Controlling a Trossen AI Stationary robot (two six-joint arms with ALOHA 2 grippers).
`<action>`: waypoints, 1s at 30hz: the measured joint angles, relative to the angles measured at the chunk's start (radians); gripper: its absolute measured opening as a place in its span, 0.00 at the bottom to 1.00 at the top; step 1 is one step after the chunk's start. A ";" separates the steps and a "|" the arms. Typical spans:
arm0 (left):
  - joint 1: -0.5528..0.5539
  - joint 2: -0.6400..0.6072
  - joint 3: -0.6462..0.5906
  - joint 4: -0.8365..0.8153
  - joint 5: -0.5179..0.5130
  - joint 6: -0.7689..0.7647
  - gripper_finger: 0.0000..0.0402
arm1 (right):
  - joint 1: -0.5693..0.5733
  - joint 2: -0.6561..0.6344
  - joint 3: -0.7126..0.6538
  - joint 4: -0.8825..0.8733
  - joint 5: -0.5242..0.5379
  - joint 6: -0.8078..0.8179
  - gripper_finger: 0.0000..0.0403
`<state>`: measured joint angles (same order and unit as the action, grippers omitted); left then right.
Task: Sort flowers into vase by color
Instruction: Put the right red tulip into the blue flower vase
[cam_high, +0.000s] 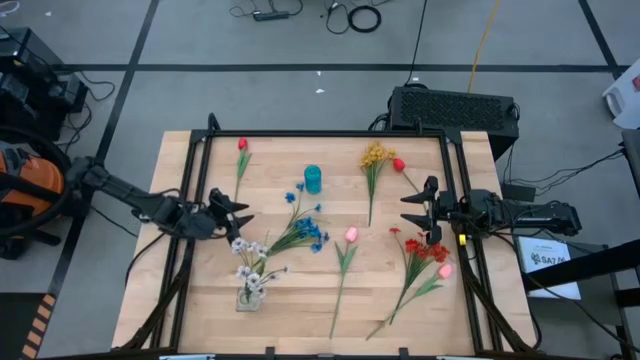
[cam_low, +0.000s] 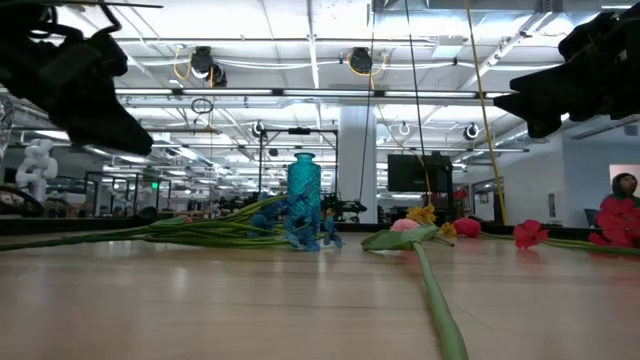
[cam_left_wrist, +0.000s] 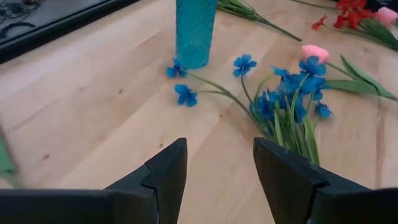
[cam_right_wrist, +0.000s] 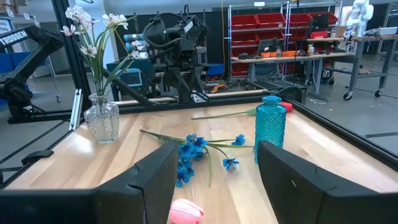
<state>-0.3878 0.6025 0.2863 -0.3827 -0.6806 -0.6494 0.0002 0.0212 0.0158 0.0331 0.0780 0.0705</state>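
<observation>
1. Left tool (cam_high: 243, 213) hovers near the bench's (cam_high: 300, 290) left edge, fingers parted, holding nothing.
2. Right tool (cam_high: 412, 207) hovers near the right edge, fingers wide, empty.
3. Blue flowers (cam_high: 312, 232) lie mid-bench; white flowers (cam_high: 246, 262) stand in a clear vase (cam_high: 250, 297).

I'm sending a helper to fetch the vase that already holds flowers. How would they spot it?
Start at the wooden table and go to the left arm's side, near the front edge. There, nearer that edge than the left gripper, stands a clear glass vase holding white flowers. The only other vase, the blue vase, is empty.
</observation>
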 joint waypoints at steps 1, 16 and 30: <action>0.022 0.000 0.000 0.019 0.016 0.026 0.48 | 0.000 0.000 0.000 0.001 0.000 -0.014 0.53; 0.178 0.000 0.000 0.114 0.161 0.160 0.48 | 0.000 0.009 0.000 0.246 0.280 0.035 0.53; 0.178 0.000 0.000 0.115 0.156 0.131 0.48 | -0.014 0.450 0.368 0.031 0.664 0.068 0.49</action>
<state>-0.2096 0.6029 0.2863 -0.2680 -0.5243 -0.5182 -0.0141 0.4708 0.3836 0.0643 0.7418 0.1388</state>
